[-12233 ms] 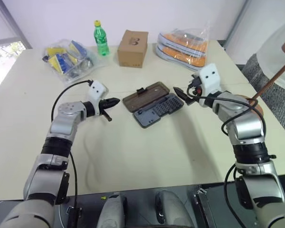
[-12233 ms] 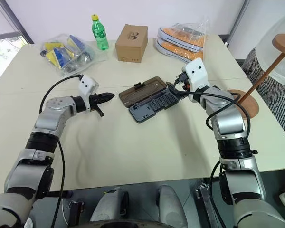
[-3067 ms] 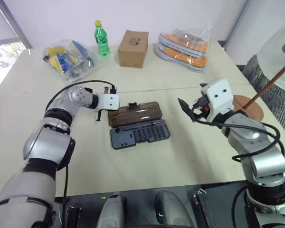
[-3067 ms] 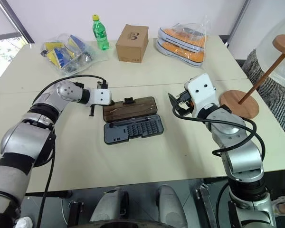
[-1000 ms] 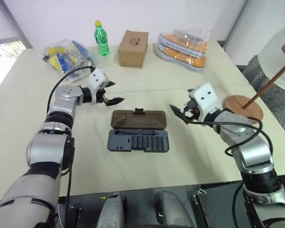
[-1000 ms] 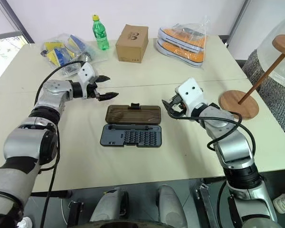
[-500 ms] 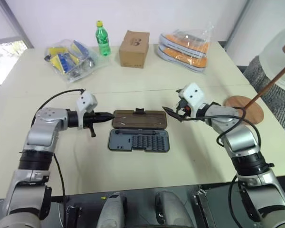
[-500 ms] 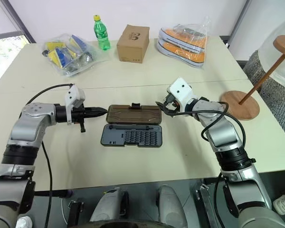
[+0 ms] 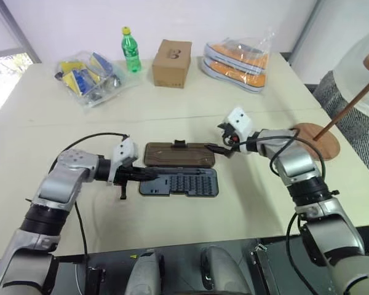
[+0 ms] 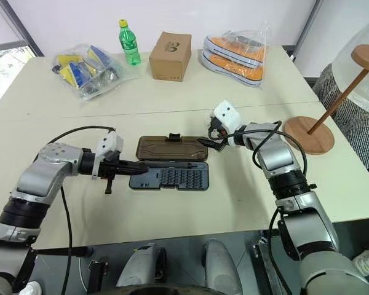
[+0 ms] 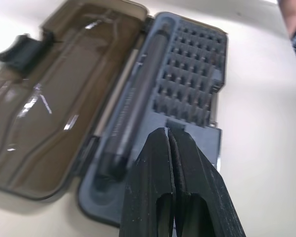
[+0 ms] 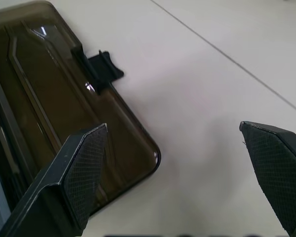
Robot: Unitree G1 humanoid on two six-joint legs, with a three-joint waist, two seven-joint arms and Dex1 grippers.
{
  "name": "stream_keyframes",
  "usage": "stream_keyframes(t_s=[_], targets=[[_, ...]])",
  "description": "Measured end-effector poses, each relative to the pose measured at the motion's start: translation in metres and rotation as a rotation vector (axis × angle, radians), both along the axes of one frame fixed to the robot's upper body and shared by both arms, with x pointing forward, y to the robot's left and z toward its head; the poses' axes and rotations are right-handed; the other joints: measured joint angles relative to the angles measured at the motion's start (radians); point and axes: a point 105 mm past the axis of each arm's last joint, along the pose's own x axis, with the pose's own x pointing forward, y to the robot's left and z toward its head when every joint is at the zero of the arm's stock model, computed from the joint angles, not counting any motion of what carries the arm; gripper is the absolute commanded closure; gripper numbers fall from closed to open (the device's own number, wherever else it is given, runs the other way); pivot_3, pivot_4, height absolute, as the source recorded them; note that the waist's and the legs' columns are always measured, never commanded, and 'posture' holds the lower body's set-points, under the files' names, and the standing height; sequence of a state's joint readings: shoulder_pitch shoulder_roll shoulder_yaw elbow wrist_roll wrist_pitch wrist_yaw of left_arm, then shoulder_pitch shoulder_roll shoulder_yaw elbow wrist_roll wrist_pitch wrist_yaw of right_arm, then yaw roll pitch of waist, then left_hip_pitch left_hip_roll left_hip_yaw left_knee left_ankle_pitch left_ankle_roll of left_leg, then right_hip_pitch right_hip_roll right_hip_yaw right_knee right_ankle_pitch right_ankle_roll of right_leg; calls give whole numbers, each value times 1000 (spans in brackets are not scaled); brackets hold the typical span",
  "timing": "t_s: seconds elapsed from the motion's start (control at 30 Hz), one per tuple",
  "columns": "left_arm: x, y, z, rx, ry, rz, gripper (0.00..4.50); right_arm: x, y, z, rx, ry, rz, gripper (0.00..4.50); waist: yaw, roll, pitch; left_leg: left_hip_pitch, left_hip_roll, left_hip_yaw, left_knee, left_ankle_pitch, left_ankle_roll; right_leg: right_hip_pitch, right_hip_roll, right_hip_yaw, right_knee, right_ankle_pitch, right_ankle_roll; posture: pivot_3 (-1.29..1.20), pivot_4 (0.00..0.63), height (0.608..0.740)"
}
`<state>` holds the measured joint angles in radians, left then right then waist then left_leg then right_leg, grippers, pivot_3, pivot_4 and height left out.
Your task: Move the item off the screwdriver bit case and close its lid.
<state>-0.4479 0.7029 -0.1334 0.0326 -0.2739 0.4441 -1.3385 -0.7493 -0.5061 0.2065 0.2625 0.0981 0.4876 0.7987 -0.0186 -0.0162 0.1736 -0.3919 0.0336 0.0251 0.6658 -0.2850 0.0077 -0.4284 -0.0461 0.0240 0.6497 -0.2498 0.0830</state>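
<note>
Lid (image 9: 178, 155) lies open flat, right fingers (image 12: 84, 168) spread over its corner.

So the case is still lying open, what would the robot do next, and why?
Probably slip the open right gripper under the right-hand end of the lid and start tipping it over the bit tray. The lid lies flat and open on the table, the wooden stand already stands off to the side, and the shut left gripper sits at the tray's left end.
</note>
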Motion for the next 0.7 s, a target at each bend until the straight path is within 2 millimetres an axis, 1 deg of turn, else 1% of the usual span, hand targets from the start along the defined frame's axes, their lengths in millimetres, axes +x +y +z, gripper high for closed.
stream_keyframes(t_s=[0.1, 0.2, 0.47, 0.7], targets=[[-1, 3, -9, 21, 28, -8, 4445, 3, 1, 4, -18, -3, 6, 0, 1, 0, 0, 0, 0, 0, 0, 0, 0, 0, 0, 0, 0, 0, 0, 0, 150, 740], [-1, 7, -15, 50, 34, -9, 4445, 7, 0, 3, -34, 8, 2, 0, 1, 0, 0, 0, 0, 0, 0, 0, 0, 0, 0, 0, 0, 0, 0, 0, 150, 740], [6, 8, -17, 41, -1, -17, 4445, 19, 1, -8, -111, 43, -6, 0, 0, 1, 0, 0, 0, 1, 0, 0, 0, 0, 0, 0, 0, 0, 0, 0, 150, 740], [10, 7, -18, 44, -38, -17, 4445, 20, 7, -17, -216, 62, 59, 0, 0, 1, -1, 0, 0, 0, 0, 0, 0, 0, 0, 0, 0, 0, 0, 0, 150, 740]])
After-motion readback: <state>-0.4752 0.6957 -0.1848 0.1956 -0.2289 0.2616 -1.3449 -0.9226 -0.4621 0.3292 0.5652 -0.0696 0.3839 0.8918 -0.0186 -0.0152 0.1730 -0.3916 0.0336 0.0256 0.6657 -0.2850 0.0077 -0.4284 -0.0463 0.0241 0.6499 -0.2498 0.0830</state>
